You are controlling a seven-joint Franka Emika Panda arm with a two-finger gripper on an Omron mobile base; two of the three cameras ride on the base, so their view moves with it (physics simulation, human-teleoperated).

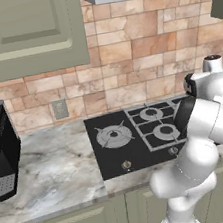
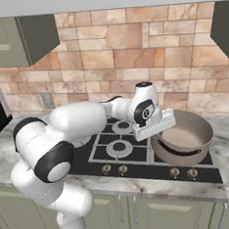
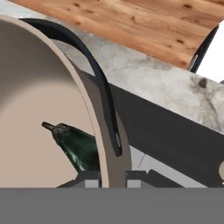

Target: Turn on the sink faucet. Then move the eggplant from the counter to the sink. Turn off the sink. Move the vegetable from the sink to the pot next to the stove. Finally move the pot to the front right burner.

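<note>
The pot (image 2: 183, 137) is in my grip: my claw (image 3: 113, 178) is pinched nearly shut across its thin wall, one finger inside and one outside, close to the near rim. In the right base view the pot is tilted, its mouth leaning toward the camera, over the right end of the stove (image 2: 139, 151) with its lower edge just above the front right burner area; I cannot tell whether it touches the grate. Inside it lies the eggplant (image 3: 76, 146), resting against the wall beside my inner finger.

As I judge it, the last step is in hand: getting the pot settled on that burner. The risk is the tilt. A narrow pinch on one side of a round, smooth-walled vessel gives little hold against twisting, so the pot could pivot in my claw, or land on its edge and rock off the grate. The eggplant, a glossy oval, would roll toward the low side and shift the weight.

The pot is squat, tan, matte inside, with a thin black arched handle (image 3: 94, 74) at its rim. The stove is flat black with grey round burners and small front knobs. The tabletop (image 1: 57, 172) is pale veined marble, with tan stone tiles on the wall behind.
</note>
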